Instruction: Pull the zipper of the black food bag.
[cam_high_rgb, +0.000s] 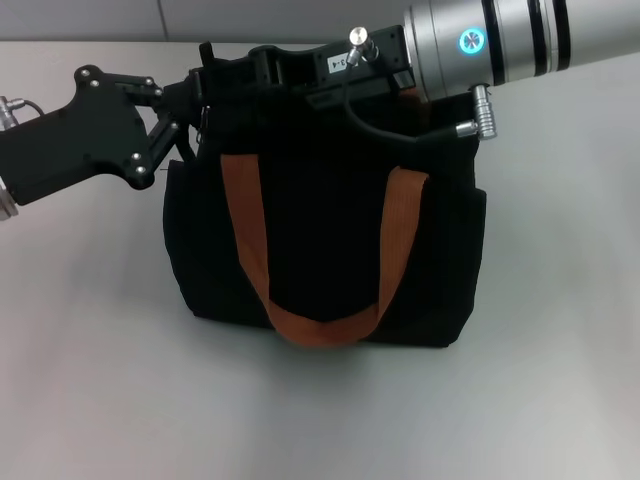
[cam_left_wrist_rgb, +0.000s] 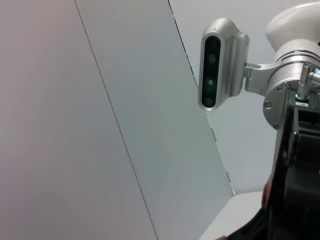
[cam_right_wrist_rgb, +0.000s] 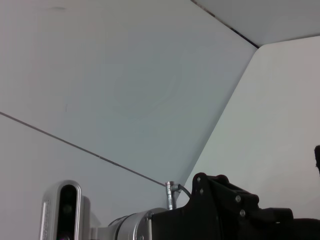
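The black food bag (cam_high_rgb: 320, 240) stands upright in the middle of the table in the head view, with rust-orange strap handles (cam_high_rgb: 315, 325) hanging down its front. My left gripper (cam_high_rgb: 193, 108) comes in from the left and sits at the bag's top left corner. My right gripper (cam_high_rgb: 228, 66) reaches in from the upper right and lies along the bag's top edge, ending close to the left gripper. The zipper is hidden behind the two grippers. The bag does not show clearly in either wrist view.
The bag stands on a light grey table (cam_high_rgb: 90, 380), with a pale wall behind it. The left wrist view shows the right arm's silver wrist camera (cam_left_wrist_rgb: 217, 65). The right wrist view shows the left arm's black gripper body (cam_right_wrist_rgb: 225, 210).
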